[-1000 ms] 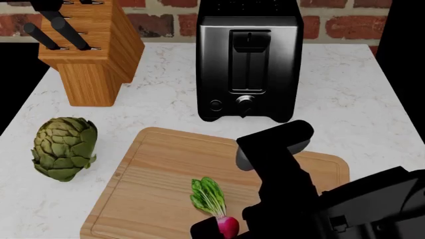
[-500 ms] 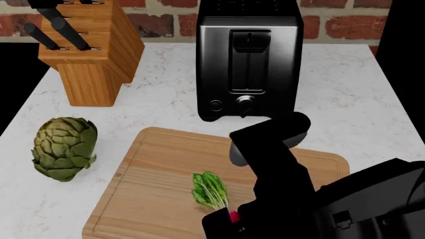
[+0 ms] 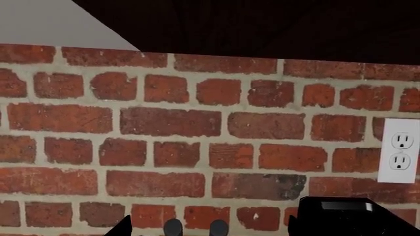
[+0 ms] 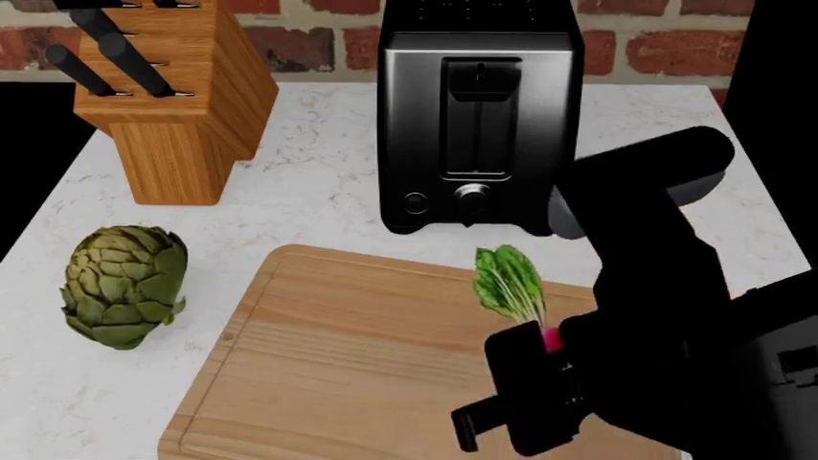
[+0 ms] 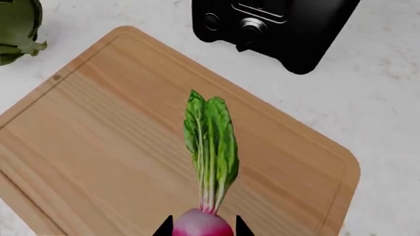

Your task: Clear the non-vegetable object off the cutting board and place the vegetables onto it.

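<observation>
A home kitchen: marble counter (image 4: 306, 196), toaster (image 4: 480, 129), knife block (image 4: 172, 96), brick backsplash (image 3: 164, 123) with outlet (image 3: 399, 150).

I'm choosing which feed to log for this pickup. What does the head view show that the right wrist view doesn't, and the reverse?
Only the head view shows the knife block, the brick wall and the whole artichoke. Only the right wrist view shows the radish's bulb clearly between the jaws of the right gripper, above the board. Both show the radish, the cutting board, the toaster and the marble counter.
</observation>
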